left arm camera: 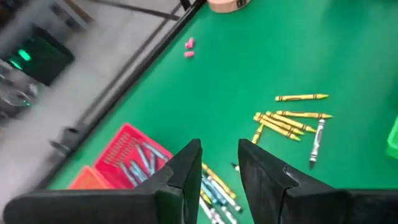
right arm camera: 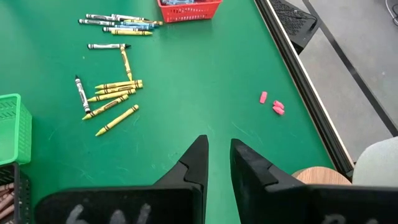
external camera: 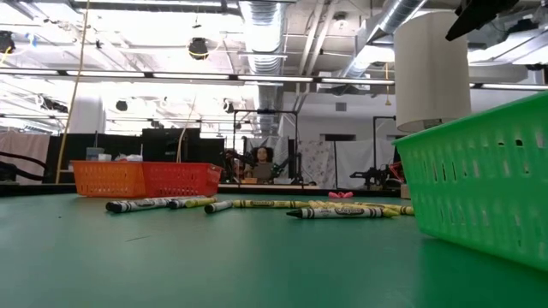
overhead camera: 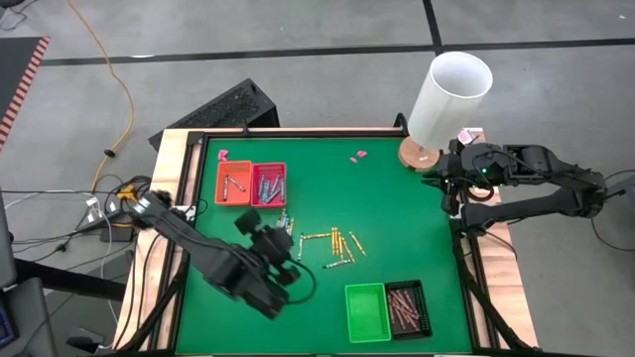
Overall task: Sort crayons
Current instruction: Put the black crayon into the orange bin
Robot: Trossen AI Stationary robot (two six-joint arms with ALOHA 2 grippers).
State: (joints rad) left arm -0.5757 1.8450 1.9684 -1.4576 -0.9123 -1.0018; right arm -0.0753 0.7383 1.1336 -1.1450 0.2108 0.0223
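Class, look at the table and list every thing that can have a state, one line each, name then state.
orange tray: holds a few crayons
red tray: holds blue crayons
green tray: empty
black tray: holds brown-red crayons
loose crayons: lying unsorted on the mat
white cylinder: upright on its wooden base
left hand: open, empty, above the loose crayons
right hand: open, empty, at the table edge
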